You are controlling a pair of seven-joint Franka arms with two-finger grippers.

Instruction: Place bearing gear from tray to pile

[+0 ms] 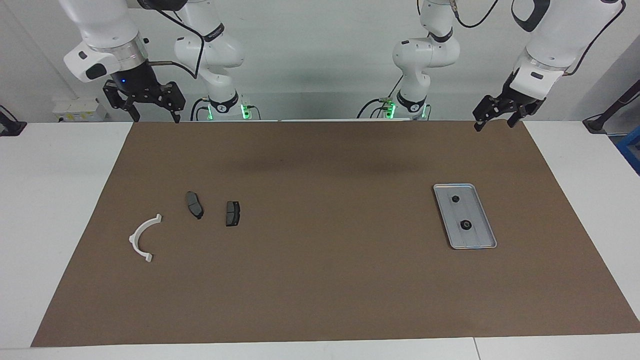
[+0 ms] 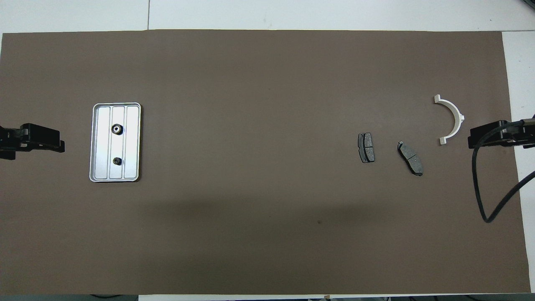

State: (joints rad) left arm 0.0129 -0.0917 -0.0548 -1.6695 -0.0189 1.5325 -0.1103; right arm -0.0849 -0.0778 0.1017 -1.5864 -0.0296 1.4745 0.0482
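The silver ridged tray lies on the brown mat toward the left arm's end, also in the overhead view. Two small dark bearing gears lie in it: a larger one farther from the robots and a smaller one nearer. The pile lies toward the right arm's end: a white semicircular bracket and two dark brake pads. My left gripper hangs open and empty over the mat's edge by its base. My right gripper is open, raised over the middle of the mat's end on its side.
The brown mat covers most of the white table. A black cable loops down from the right arm over the mat's end. Both arm bases stand at the table's edge.
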